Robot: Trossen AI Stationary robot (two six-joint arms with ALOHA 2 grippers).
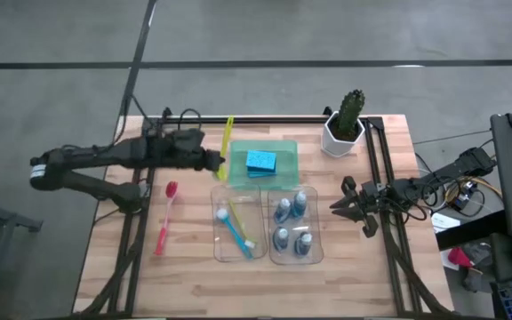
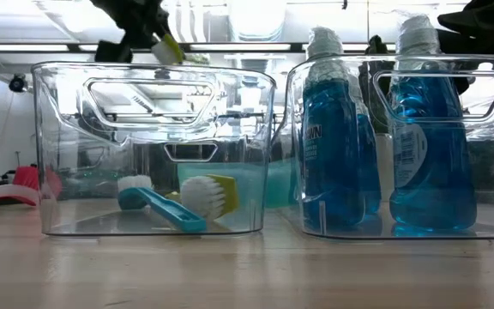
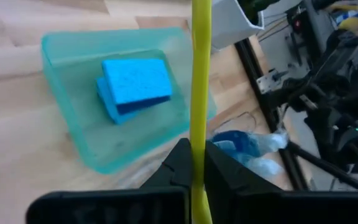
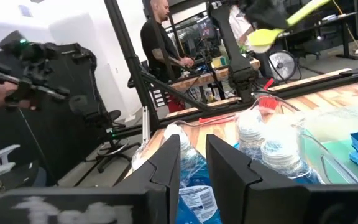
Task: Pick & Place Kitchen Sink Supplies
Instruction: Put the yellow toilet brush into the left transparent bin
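High view: the left gripper (image 1: 218, 162) is clamped on a yellow-green brush (image 1: 228, 142), holding it beside the green tray (image 1: 284, 151). The right gripper (image 1: 345, 206), fingers slightly parted and empty, waits beside the bin of bottles (image 1: 293, 224).

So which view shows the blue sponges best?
The left wrist view: the blue sponges lie stacked, unobstructed, in the green tray, behind the yellow-green brush gripped by the left gripper. The high view shows them smaller; the right wrist view catches only an edge; the low view hides them behind the bins.
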